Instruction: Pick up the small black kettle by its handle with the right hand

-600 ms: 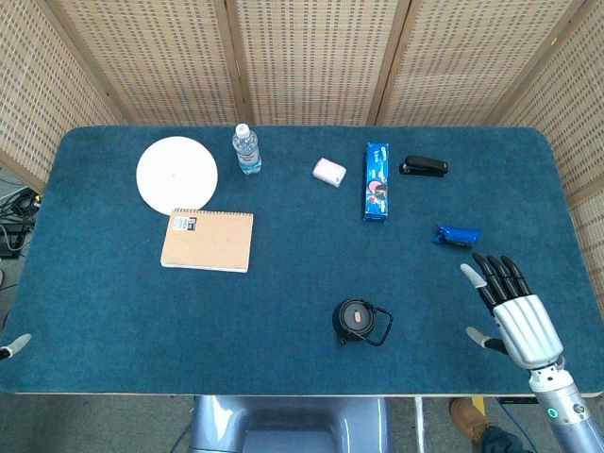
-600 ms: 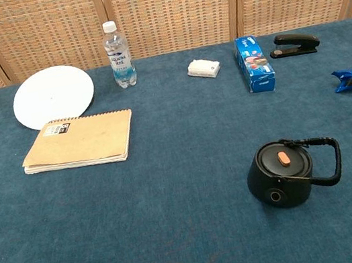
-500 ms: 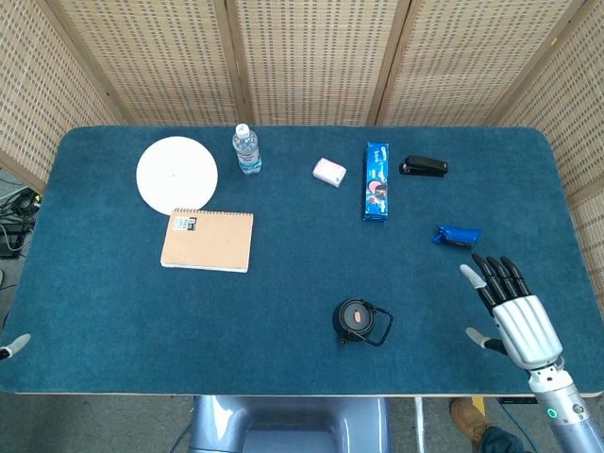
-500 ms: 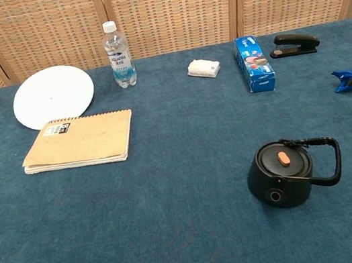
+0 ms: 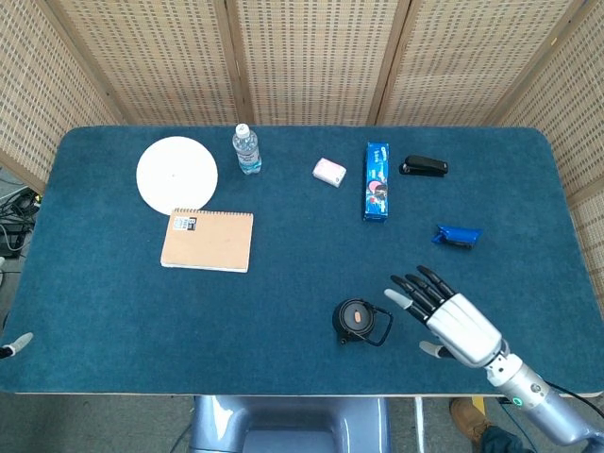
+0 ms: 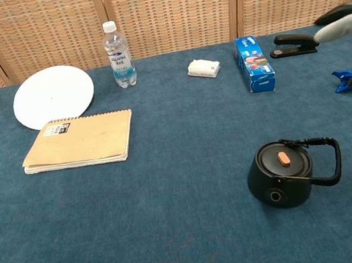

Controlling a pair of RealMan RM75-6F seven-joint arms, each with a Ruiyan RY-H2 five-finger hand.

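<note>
The small black kettle [image 5: 357, 321] [image 6: 282, 173] stands upright near the table's front edge, orange knob on its lid, its looped handle [image 6: 324, 160] sticking out to the right. My right hand [image 5: 448, 315] hovers open just right of the handle, fingers spread and pointing toward the kettle, not touching it. In the chest view only the tips of that right hand [image 6: 346, 14] show at the upper right edge. Of my left hand only a fingertip [image 5: 13, 345] shows at the table's front left corner.
A white plate [image 5: 176, 175], a water bottle [image 5: 245, 148] and a tan notebook [image 5: 208, 241] lie at the back left. A white eraser [image 5: 328, 171], a blue box [image 5: 377, 180], a black stapler [image 5: 424, 166] and a blue packet [image 5: 457, 236] lie behind the kettle.
My right hand has swung left from the table's right front corner to just beside the kettle's handle, and its fingertips now enter the chest view. The kettle has not moved.
</note>
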